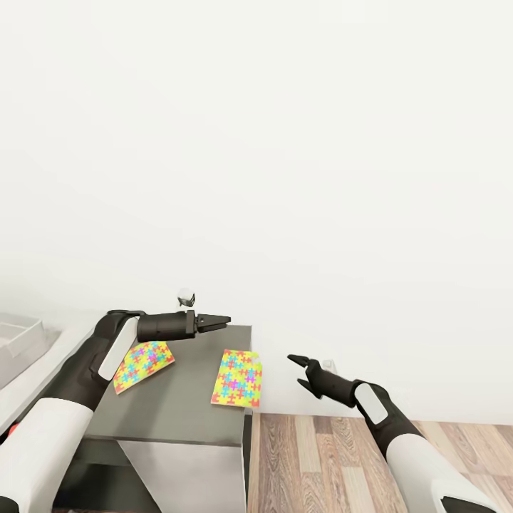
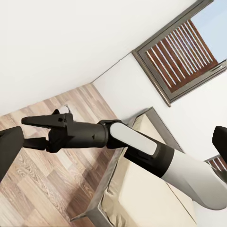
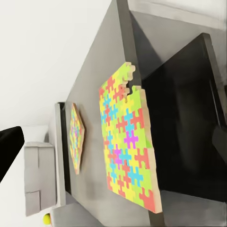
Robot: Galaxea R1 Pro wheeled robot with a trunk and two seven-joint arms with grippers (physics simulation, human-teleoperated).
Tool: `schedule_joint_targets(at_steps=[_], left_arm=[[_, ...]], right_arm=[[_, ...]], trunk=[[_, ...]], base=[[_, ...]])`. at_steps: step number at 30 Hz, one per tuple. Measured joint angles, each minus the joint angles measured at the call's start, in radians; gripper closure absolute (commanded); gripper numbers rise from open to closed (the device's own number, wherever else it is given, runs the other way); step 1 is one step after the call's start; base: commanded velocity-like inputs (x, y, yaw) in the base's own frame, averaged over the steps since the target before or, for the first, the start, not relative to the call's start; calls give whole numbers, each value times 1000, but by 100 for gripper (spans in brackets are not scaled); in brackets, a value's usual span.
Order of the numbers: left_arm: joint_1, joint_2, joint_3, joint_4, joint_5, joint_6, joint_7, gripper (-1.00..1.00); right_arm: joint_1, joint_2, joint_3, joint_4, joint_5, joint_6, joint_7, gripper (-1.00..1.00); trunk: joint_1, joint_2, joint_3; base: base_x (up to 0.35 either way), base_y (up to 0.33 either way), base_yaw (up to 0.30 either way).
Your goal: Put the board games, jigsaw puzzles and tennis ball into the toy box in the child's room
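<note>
Two jigsaw puzzles lie flat on the dark grey cabinet top [image 1: 182, 399]. The left puzzle [image 1: 142, 365] sits partly under my left forearm. The right puzzle [image 1: 237, 377] [image 3: 126, 142] overhangs the cabinet's right edge. My left gripper [image 1: 221, 322] hovers above the cabinet between them, open and empty. My right gripper [image 1: 299, 370] [image 2: 30, 131] hangs open over the floor just right of the overhanging puzzle, pointing at it. The light grey toy box [image 1: 18, 340] [image 3: 40, 175] stands on the pale table [image 1: 39, 374] at the far left. A sliver of the tennis ball [image 3: 46, 218] shows beside the box.
A white wall [image 1: 285, 178] rises directly behind the cabinet. Wood plank floor [image 1: 320, 456] lies to the right of it. The left wrist view takes in the bed [image 2: 142, 189] and a dark-framed window [image 2: 184, 52] behind my right arm.
</note>
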Motion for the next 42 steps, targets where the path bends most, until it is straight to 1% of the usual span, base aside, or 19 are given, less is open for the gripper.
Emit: schedule_joint_targets(at_steps=[4, 11, 12, 35, 42], left_arm=[[1, -2, 0, 0, -1, 0, 0, -100], [1, -2, 0, 0, 0, 0, 0, -100], [1, -2, 1, 0, 0, 0, 0, -100], [1, -2, -1, 0, -2, 0, 0, -100], [1, -3, -1, 0, -3, 0, 0, -100]], right_arm=[[-1, 0, 3, 0, -2, 7, -60, -100], [-1, 1, 4, 0, -8, 10, -100, -100], [-1, 1, 4, 0, -8, 11, -101, -100], [-2, 5, 5, -9, 0, 18, -98, -100], [-2, 5, 7, -10, 0, 19, -88, -100]], trunk=[[0, 0, 0], [0, 0, 0], [0, 0, 0], [88, -161, -72], [88, -161, -72]], base=[[11, 0, 0], [3, 0, 0], [0, 0, 0], [0, 0, 0], [0, 0, 0]])
